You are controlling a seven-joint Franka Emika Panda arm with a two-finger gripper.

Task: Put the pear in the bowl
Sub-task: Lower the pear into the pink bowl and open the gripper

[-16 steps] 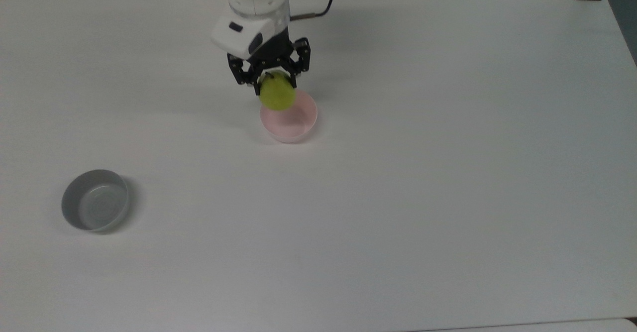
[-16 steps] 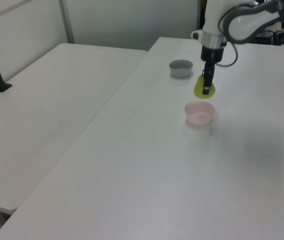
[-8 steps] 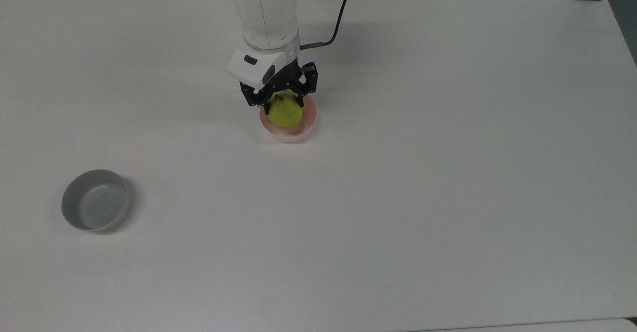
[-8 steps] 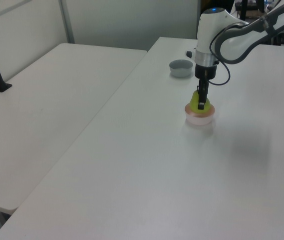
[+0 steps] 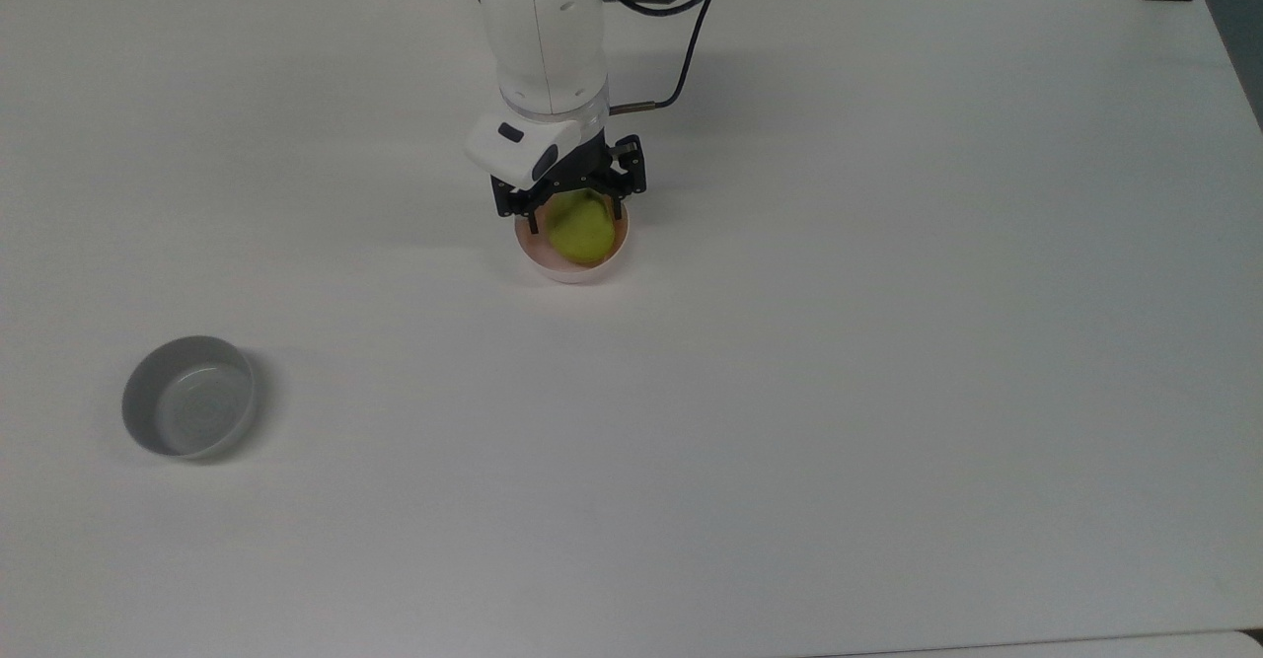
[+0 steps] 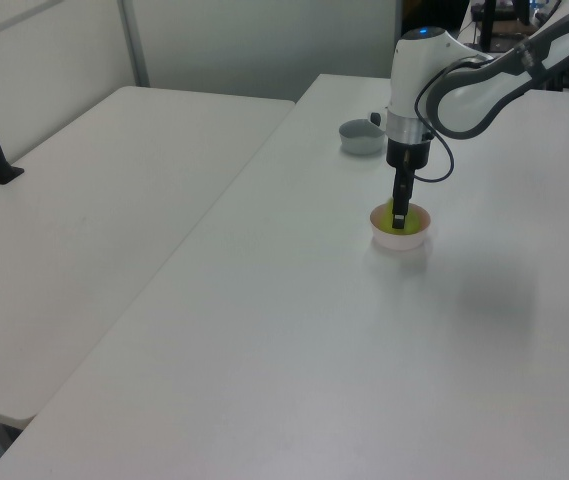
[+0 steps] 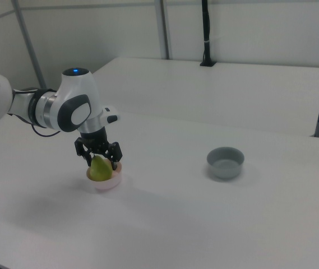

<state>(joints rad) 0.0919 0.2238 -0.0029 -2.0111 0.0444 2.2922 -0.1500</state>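
Note:
The yellow-green pear (image 5: 580,230) stands upright inside the pale pink bowl (image 5: 572,273), a little toward the top view's right side of it. My gripper (image 5: 575,216) is lowered over the bowl's far rim, its black fingers spread on either side of the pear, open and no longer pressing it. In the right view the pear (image 7: 98,170) rests in the bowl (image 7: 107,184) with the gripper (image 7: 101,163) straddling its top. In the left view the gripper (image 6: 401,210) points straight down into the bowl (image 6: 409,240), where the pear (image 6: 404,228) shows as a green patch.
A grey bowl (image 5: 138,397) stands far off at the top view's lower left, also seen in the left view (image 6: 362,137) and the right view (image 7: 225,162). The white table (image 5: 888,392) stretches wide around both. A second table (image 6: 94,200) adjoins it.
The gripper came down from above the bowl's far rim with the pear, lowered it into the pink bowl, and its fingers have spread; the pear stands upright inside.

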